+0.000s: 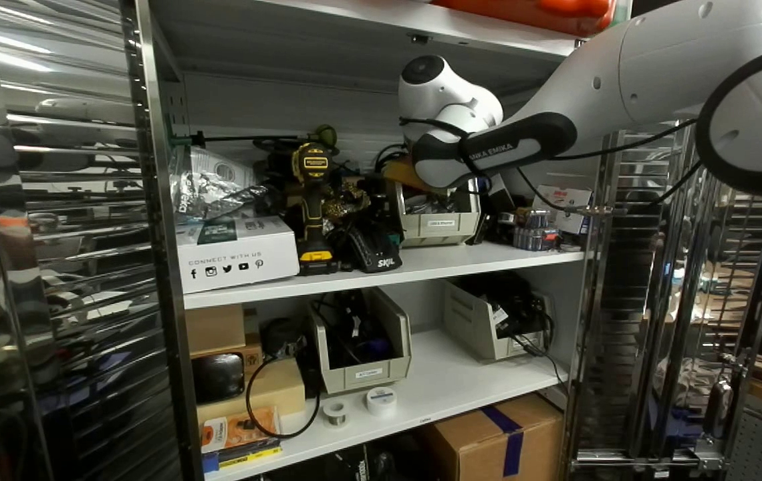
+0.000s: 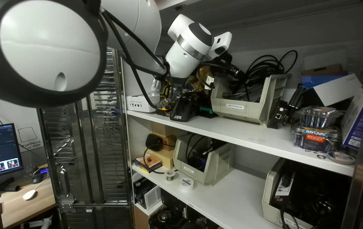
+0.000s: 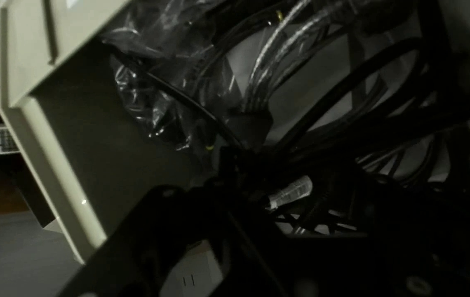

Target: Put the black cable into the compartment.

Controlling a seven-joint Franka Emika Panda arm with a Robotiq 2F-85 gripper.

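The black cable is a loose bundle of loops at the grey bin on the upper shelf. In an exterior view its loops (image 2: 262, 70) rise above the bin (image 2: 232, 111) labelled "USB & Ethernet". In the wrist view the cable (image 3: 342, 85) crosses the right half, and the bin's wall (image 3: 66, 165) is at left. My gripper (image 2: 236, 71) points down at the bin's left side, beside the loops. In the wrist view the gripper (image 3: 284, 173) is a dark shape around the bundle. Darkness hides its fingertips, so I cannot tell whether it grips the cable.
Left of the bin stand a yellow-and-black drill (image 1: 312, 200), a black SKIL tool (image 1: 367, 247) and a white box (image 1: 240, 250). Right of it are a small black device (image 2: 277, 114) and battery packs (image 2: 316, 130). Clear plastic bags (image 3: 169, 82) lie inside the bin. More cable bins stand below.
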